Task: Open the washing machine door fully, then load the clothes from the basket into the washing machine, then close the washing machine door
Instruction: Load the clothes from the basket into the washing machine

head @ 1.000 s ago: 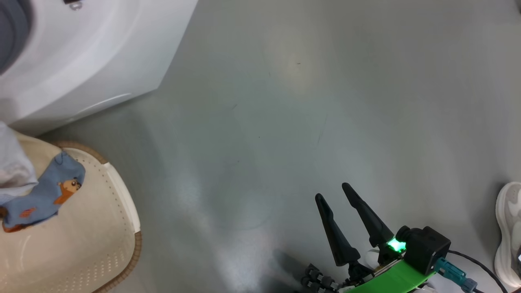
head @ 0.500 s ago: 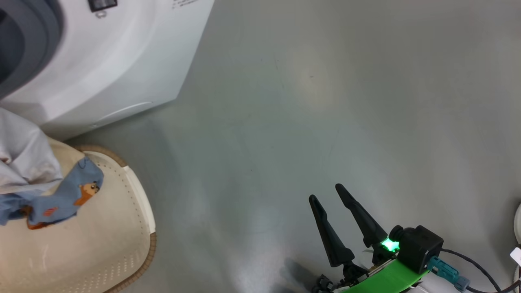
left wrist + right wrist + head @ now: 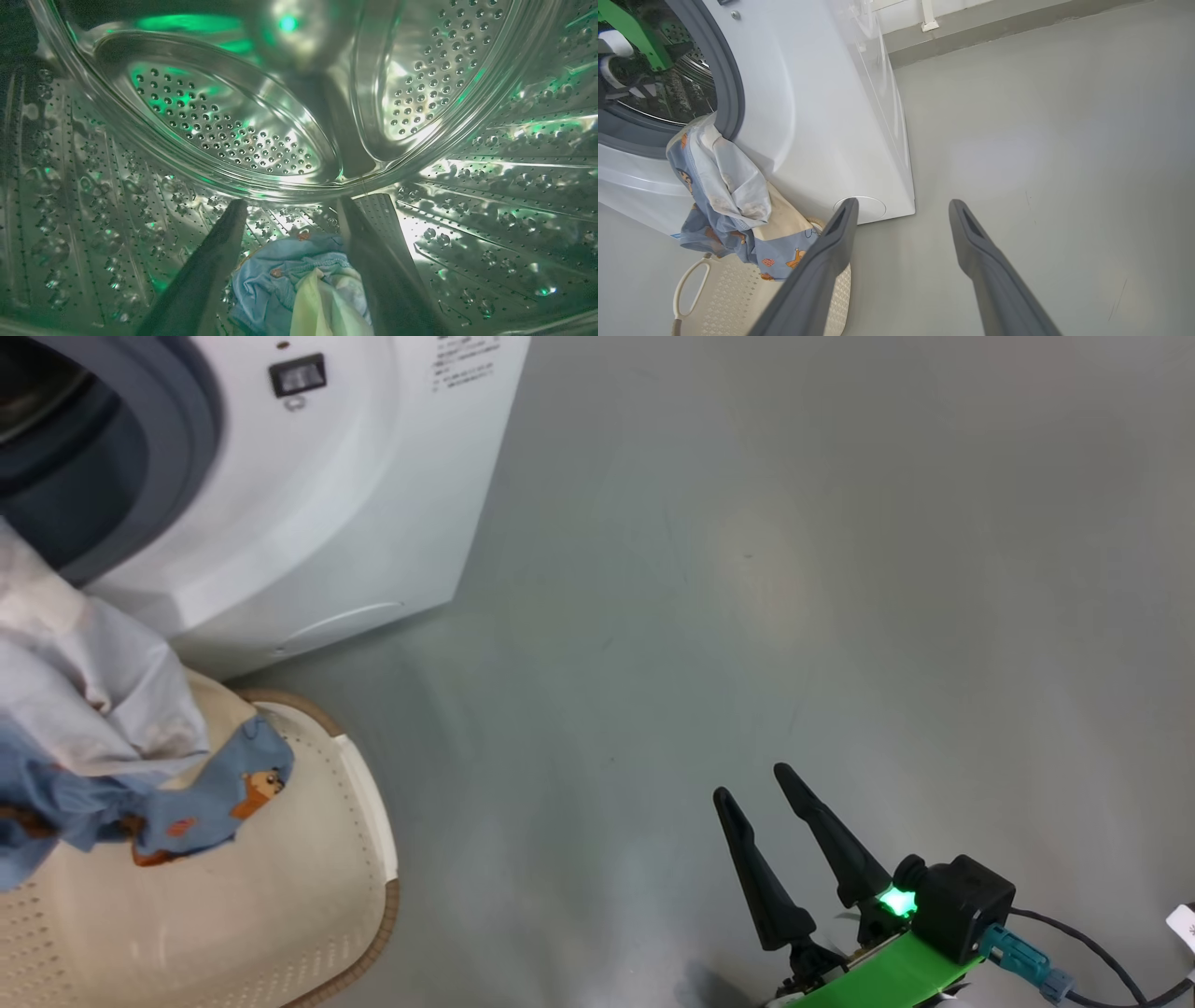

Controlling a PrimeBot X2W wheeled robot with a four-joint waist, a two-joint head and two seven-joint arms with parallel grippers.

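L claw [image 3: 290, 203] spread wide inside washing machine [image 3: 355, 504] drum [image 3: 224, 130] — clothes [image 3: 280, 280] bunched between its fingers [image 3: 205, 270], rest trailing out to basket [image 3: 369, 821]. R claw [image 3: 750, 780] wide, empty, over floor [image 3: 747, 569]. Label [image 3: 464, 364] print too small to read.

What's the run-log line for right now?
phase: loading | left gripper: open, inside drum, clothes between its fingers | more clothes hang from opening into basket | right gripper: open, empty, above floor
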